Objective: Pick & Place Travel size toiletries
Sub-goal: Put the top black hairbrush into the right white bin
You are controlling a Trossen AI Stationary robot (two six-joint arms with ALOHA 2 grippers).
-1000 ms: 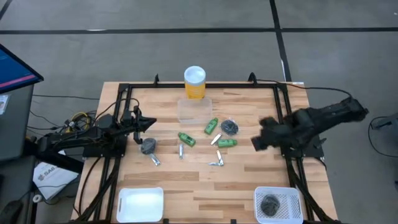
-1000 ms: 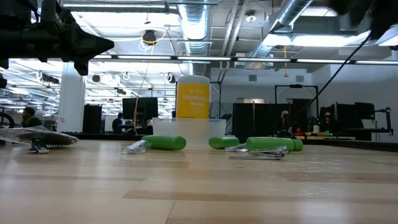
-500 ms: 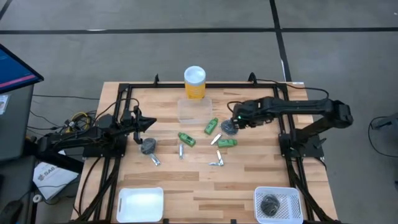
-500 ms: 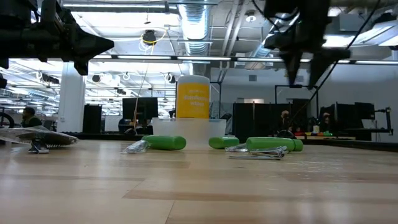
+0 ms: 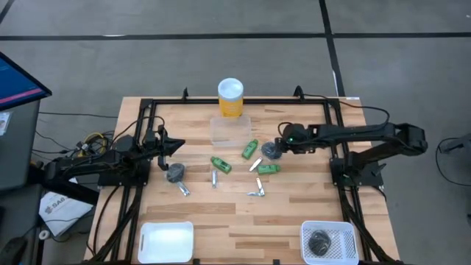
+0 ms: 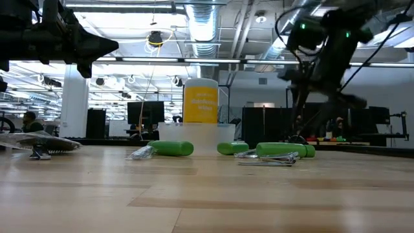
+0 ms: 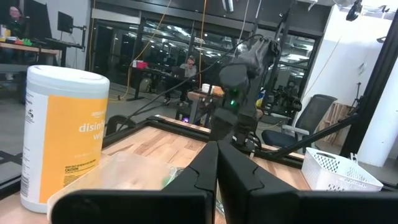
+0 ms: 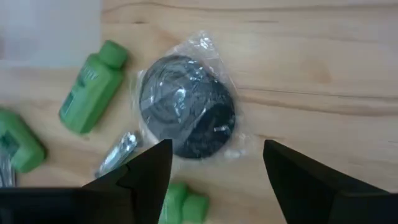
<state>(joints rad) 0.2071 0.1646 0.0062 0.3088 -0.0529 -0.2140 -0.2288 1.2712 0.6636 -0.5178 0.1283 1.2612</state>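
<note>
The toiletries lie scattered mid-table: green tubes, thin metal pieces, and a grey round piece. Another grey round piece, wrapped in clear plastic, lies flat on the wood. My right gripper hangs open just above it, pointing down, its fingers astride the near side of the piece without touching it. My left gripper waits shut at the table's left, above the wood.
A tall yellow white-lidded cylinder stands at the far edge, with a clear shallow container in front of it. At the near edge are a white tray and a white basket holding a grey round piece. Black frame rails line both sides.
My right arm has swung from the table's right side toward the middle, stretched out over the toiletries, and come down over the wrapped grey round piece. The toiletries have stayed where they were.
</note>
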